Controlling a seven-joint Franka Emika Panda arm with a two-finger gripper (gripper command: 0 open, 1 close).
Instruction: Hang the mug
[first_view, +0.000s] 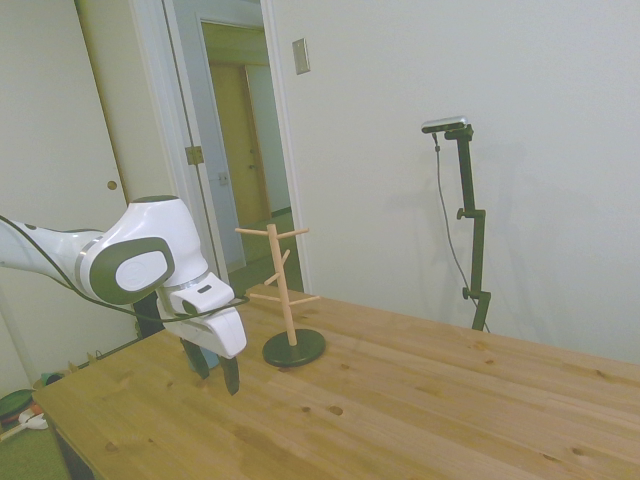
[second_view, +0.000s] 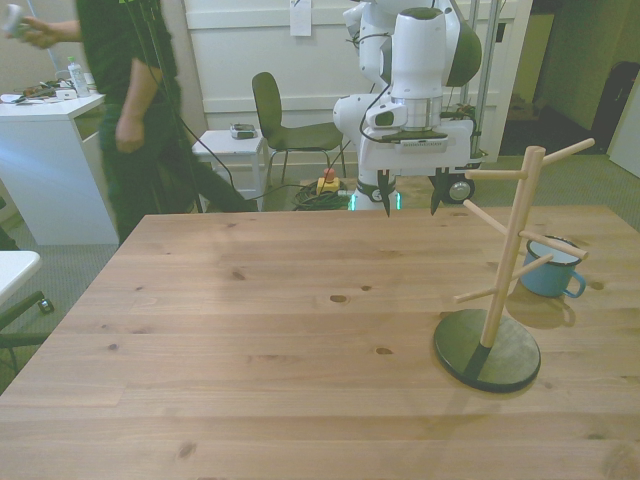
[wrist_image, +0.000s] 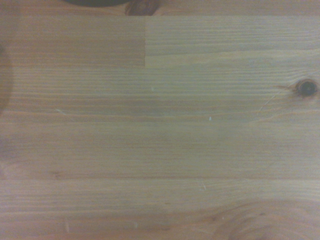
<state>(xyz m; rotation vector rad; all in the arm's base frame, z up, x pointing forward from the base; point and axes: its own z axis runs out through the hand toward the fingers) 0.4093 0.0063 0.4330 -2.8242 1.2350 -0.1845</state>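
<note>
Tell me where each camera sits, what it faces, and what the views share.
Side view: off one side of the table, facing the peg stand; the white arm and its hand enter from the picture's left.
Front view: across the table, facing the robot; the open hand hangs above the far edge, the mug sits behind the stand, a person stands at left.
Wrist view: looks down on bare wood.
Side and front share the stand and hand.

White arm (first_view: 130, 262), black cable
</note>
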